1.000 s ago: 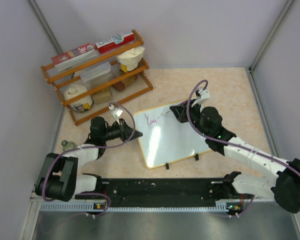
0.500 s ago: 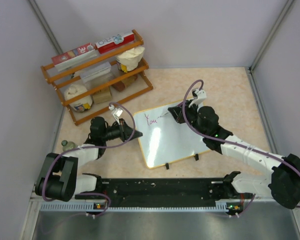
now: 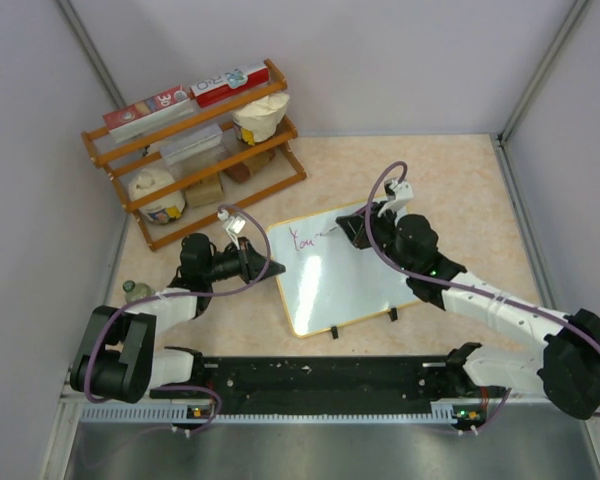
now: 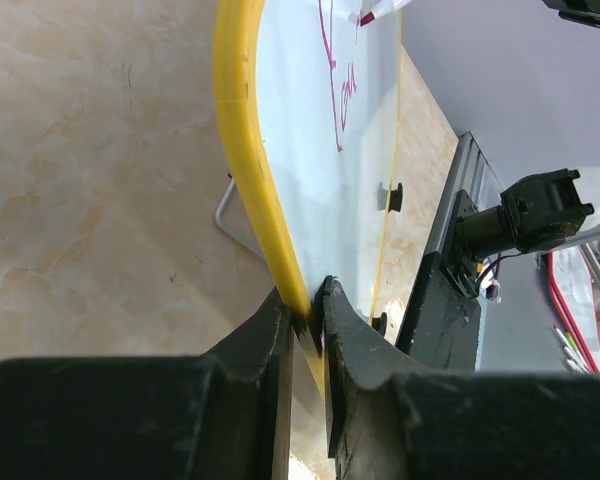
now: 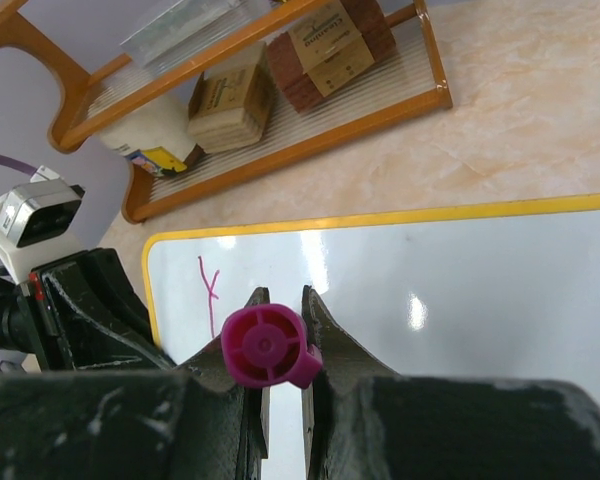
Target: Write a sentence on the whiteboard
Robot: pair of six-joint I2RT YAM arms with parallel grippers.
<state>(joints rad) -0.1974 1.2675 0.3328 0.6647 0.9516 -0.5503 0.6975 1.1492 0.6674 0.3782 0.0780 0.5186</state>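
The whiteboard (image 3: 345, 275) stands at a slant on the table, white with a yellow rim (image 4: 242, 150), and two black clips sit on its near edge. Pink writing (image 3: 302, 240) reading "You" runs along its far left corner. My left gripper (image 3: 263, 264) is shut on the board's left rim (image 4: 308, 305), one finger on each face. My right gripper (image 3: 355, 228) hovers over the board's far edge, shut on a magenta marker (image 5: 265, 347). Only the marker's butt end shows in the right wrist view, and its tip points left toward the writing (image 5: 210, 290).
A wooden rack (image 3: 195, 150) holding boxes and bags stands at the back left. A small bottle (image 3: 130, 290) sits by the left wall. The black base rail (image 3: 320, 375) runs along the near edge. A bent wire piece (image 4: 225, 215) lies left of the board.
The right gripper and marker shifted slightly down and are still moving. The left gripper has not moved.
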